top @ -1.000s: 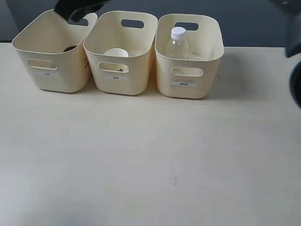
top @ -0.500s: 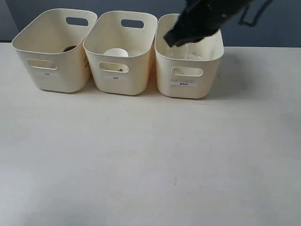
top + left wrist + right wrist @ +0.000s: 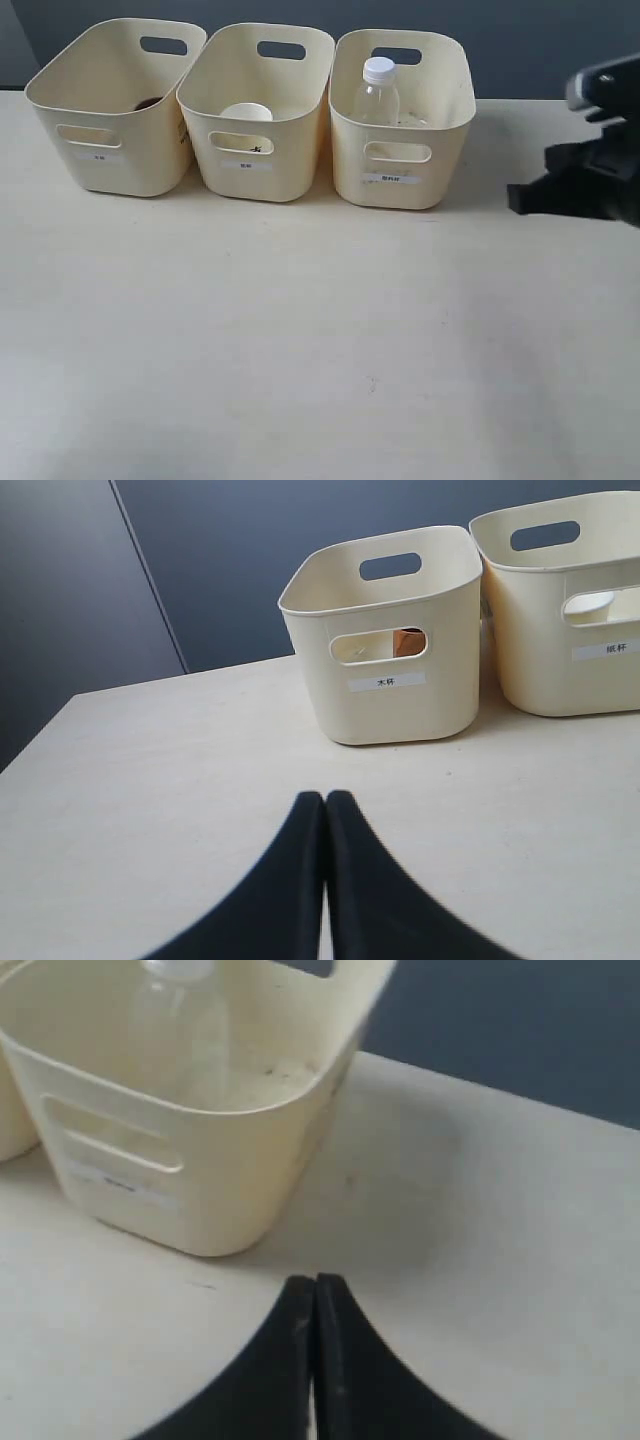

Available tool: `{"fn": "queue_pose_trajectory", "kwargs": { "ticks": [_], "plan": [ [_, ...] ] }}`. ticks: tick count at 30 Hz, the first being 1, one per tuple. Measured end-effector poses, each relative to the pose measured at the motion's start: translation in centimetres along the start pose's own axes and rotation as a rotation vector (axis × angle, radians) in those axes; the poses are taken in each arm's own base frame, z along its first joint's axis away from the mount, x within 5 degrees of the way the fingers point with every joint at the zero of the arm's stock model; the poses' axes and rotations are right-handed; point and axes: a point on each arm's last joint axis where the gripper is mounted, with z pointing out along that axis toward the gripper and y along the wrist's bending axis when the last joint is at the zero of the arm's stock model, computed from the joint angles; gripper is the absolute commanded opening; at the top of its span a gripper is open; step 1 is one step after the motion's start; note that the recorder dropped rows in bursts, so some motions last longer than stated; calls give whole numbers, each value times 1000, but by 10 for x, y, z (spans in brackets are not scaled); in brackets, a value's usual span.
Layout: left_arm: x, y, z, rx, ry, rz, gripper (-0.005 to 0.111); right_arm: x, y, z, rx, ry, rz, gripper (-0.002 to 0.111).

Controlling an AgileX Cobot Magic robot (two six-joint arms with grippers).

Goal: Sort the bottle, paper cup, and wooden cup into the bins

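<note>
Three cream-yellow bins stand in a row at the back of the table. The clear bottle [image 3: 379, 92] with its white cap stands upright in the right bin [image 3: 402, 178]. The white paper cup [image 3: 247, 113] sits in the middle bin [image 3: 254, 172]. A sliver of the brown wooden cup [image 3: 148, 103] shows in the left bin [image 3: 108, 170], and through that bin's handle hole [image 3: 408, 641]. My right gripper [image 3: 315, 1284] is shut and empty, over the table near the bottle's bin [image 3: 200, 1175]. My left gripper [image 3: 325, 800] is shut and empty, facing the left bin [image 3: 385, 685]. It is out of the exterior view.
A dark part of the right arm [image 3: 585, 180] hangs over the table at the exterior view's right edge. A dark blue-grey wall stands behind the bins. The light table [image 3: 300, 340] stretches in front of them.
One second ago a dark arm was over the left bin; half a second ago one covered the bottle in the right bin. Now the right arm has drawn back to the right edge.
</note>
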Motion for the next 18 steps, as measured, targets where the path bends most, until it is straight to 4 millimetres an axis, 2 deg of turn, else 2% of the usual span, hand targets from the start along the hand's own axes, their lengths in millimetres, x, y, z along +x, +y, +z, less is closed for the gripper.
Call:
{"fn": "queue_pose_trajectory", "kwargs": {
  "ticks": [4,10,14,18],
  "plan": [
    [0,0,0,0,0,0,0,34,-10,-35,115,-115,64,-1],
    [0,0,0,0,0,0,0,63,-15,-79,171,-273,74,-1],
    [0,0,0,0,0,0,0,76,-19,-99,212,-369,81,-1],
    [0,0,0,0,0,0,0,80,-23,-114,245,-417,82,-1]
  ]
}}
